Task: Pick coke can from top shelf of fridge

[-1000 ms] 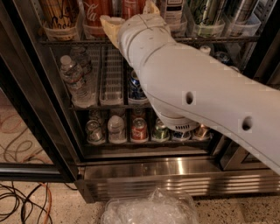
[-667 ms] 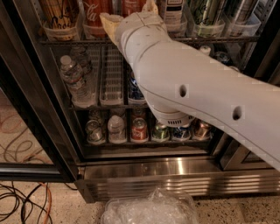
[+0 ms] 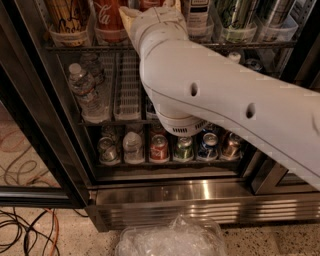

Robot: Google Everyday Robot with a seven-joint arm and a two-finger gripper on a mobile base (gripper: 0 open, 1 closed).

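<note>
The fridge [image 3: 200, 210] stands open before me. Its top shelf [image 3: 80, 48] is a dark wire rack with clear lane trays along the front. A red coke can [image 3: 109, 19] with white script stands in one tray, cut off by the frame's top edge. My gripper [image 3: 150, 14] is at the top shelf just right of that can, at the end of my white arm [image 3: 215, 95]. A second red can [image 3: 150, 4] shows just behind the gripper, mostly hidden.
A water bottle [image 3: 87, 92] and a white slatted lane [image 3: 127, 85] sit on the middle rack. Several cans line the bottom rack, among them a red one [image 3: 159, 148]. A black door frame [image 3: 35, 125] is on the left. A plastic bag [image 3: 170, 240] and cables [image 3: 25, 235] lie on the floor.
My forearm has swung up and to the left, while the gripper has stayed at the top shelf. Nothing on the shelves has moved.
</note>
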